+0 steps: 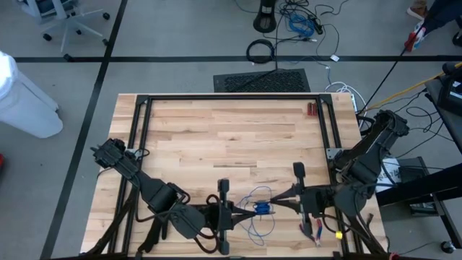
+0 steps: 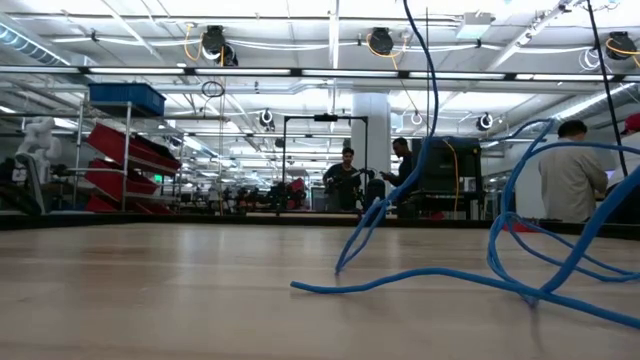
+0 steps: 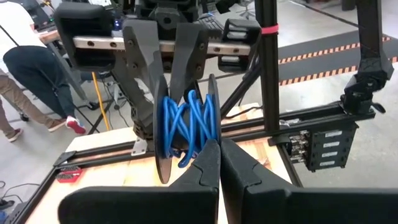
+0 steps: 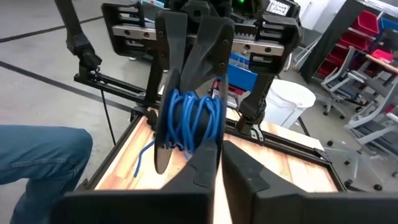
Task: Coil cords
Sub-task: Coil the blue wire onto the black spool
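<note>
Near front edge of table (image 1: 216, 130), middle: blue cord (image 1: 261, 209) partly wound on a dark spool, loose loops trailing on wood. Left gripper (image 1: 225, 209) and right gripper (image 1: 292, 193) both pressed together, pinching the spool from opposite sides.

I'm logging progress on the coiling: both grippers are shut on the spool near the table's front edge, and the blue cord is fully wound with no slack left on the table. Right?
Not quite. Both the left gripper and right gripper are shut on the spool, but the blue cord isn't fully wound: the high and low views show loose loops lying on the table.
</note>
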